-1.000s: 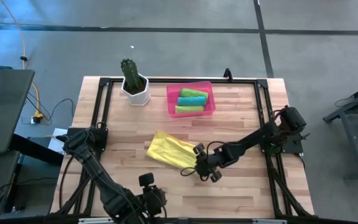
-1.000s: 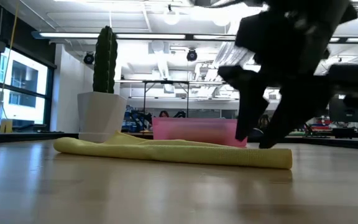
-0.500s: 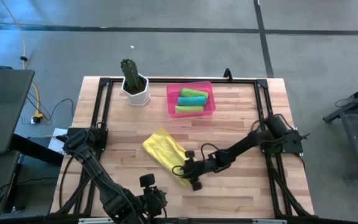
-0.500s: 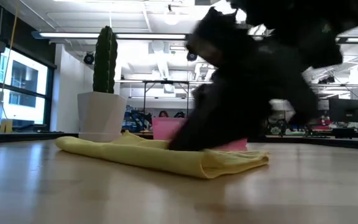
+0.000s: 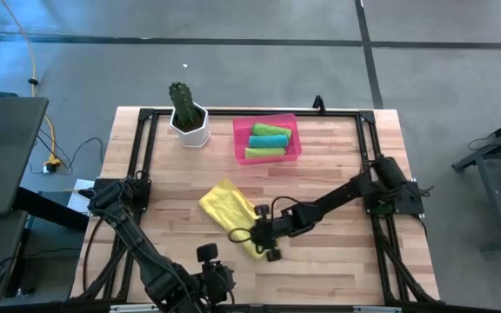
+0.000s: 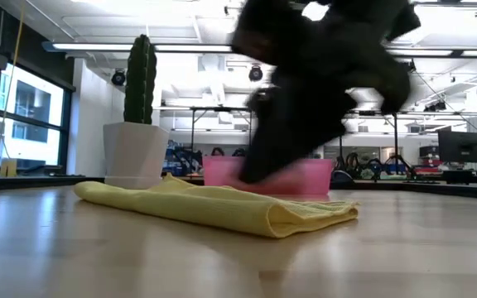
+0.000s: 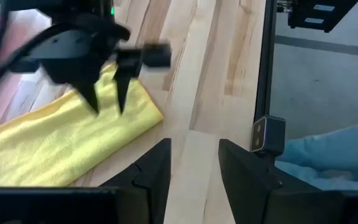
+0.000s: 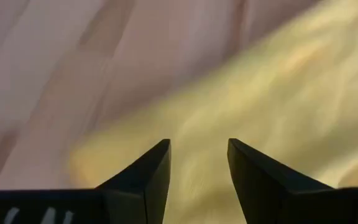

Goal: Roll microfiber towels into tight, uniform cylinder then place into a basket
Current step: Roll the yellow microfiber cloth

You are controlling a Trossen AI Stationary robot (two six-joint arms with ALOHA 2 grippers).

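The yellow towel (image 5: 226,213) lies flat on the table as a folded strip, slanting from far left to near right; it also shows in the low view (image 6: 222,207) and the left wrist view (image 7: 61,143). My right gripper (image 7: 107,102) is open, its fingers pointing down over the strip's near part (image 8: 197,112). My left gripper (image 7: 191,168) is open and empty near the table's near edge (image 5: 207,261). The pink basket (image 5: 296,143) at the far side holds a lime green roll (image 5: 270,130), a teal roll (image 5: 268,141) and a second lime green roll (image 5: 263,153). My right gripper stands with open fingers (image 7: 94,99) over the yellow towel's near part (image 7: 135,106). I cannot tell whether the fingertips touch the cloth.
A white pot with a green cactus (image 5: 188,117) stands at the far left, beside the basket. A black metal frame (image 5: 368,156) runs around the table. Bare wood (image 5: 337,252) lies to the right of the towel.
My right gripper has gone toward the table's left edge. The towel's right end has swung toward the near edge while its far left end stayed, so the strip now slants. The gripper now stands farther left, over the strip.
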